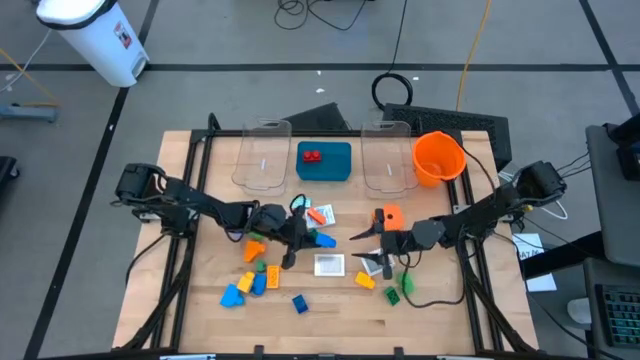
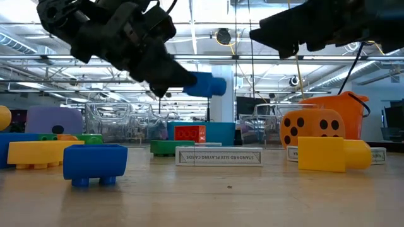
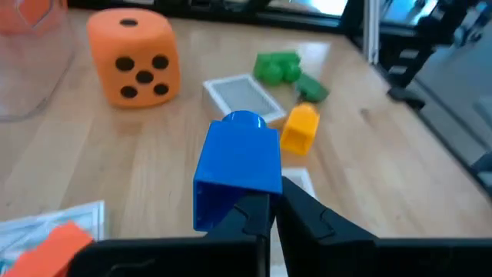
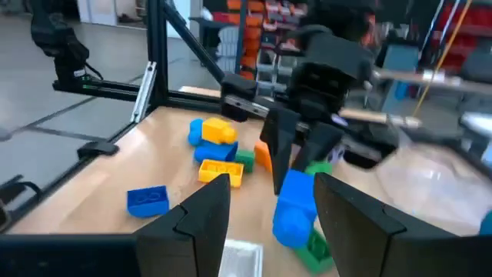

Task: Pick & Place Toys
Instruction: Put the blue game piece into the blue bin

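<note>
Blue is the colour of the one brick off the table: we find a blue brick (image 3: pixel 240 158) clamped between the closed fingers of the left gripper (image 3: pixel 273 209), which has it by one lower edge, stud end pointing away from the wrist. In the low view that brick (image 2: pixel 205 84) hangs clear above the tabletop with nothing beneath it touching it. In the high view the left gripper (image 1: pixel 296 235) sits near the middle of the wooden table (image 1: pixel 440 320), just beside a white picture card (image 1: pixel 321 215). We note the right gripper (image 4: pixel 265 211) with its fingers apart and nothing between them; in the high view it (image 1: pixel 378 248) hovers right of centre, near the orange dotted die (image 1: pixel 388 217). Resting on the table we record a card box (image 2: pixel 218 156) lying flat at centre, a yellow brick (image 2: pixel 333 154) in front of the die, green bricks (image 3: pixel 278 67) near the right edge, and a loose group of blue, yellow and orange bricks (image 1: pixel 253 275) at front left. At the far edge stand two clear plastic bins (image 1: pixel 262 155), a teal tray (image 1: pixel 324 161) holding a red brick (image 1: pixel 312 156), and an orange bowl (image 1: pixel 438 158). We see that the clear bins are empty.
</note>
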Controlling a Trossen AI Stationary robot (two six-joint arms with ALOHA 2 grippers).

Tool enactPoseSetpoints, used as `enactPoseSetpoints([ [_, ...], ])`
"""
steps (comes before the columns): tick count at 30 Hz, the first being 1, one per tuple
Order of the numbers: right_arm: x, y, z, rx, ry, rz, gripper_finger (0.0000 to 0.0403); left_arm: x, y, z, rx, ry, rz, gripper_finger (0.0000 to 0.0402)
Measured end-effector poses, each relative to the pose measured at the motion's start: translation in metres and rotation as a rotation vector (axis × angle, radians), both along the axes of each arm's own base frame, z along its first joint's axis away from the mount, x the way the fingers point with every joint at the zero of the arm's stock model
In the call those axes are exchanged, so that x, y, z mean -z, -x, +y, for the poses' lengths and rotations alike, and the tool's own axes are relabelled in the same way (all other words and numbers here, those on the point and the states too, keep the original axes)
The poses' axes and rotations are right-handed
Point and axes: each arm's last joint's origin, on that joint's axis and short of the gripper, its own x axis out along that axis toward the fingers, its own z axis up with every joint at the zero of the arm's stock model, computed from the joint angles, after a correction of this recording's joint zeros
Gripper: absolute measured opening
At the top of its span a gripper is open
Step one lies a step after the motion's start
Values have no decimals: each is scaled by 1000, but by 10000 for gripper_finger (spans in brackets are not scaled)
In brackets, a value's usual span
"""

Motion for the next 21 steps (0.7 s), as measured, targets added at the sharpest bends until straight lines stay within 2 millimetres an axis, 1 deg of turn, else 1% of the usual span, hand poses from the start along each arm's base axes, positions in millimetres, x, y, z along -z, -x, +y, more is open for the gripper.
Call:
enactPoseSetpoints([
  [3,7,-11,5,-8,95,11,180,-6,-4,6,12,60,-7,11],
  [6,8,-25,10,-3,193,17,181,-12,-8,14,32,134,-14,5],
  [10,9,-41,13,74,337,63,181,-19,-12,25,65,233,-27,16],
  [16,8,-54,17,103,507,59,181,-23,-12,32,104,324,-27,5],
  [21,9,-57,15,186,599,80,181,-26,-13,36,103,370,-42,18],
])
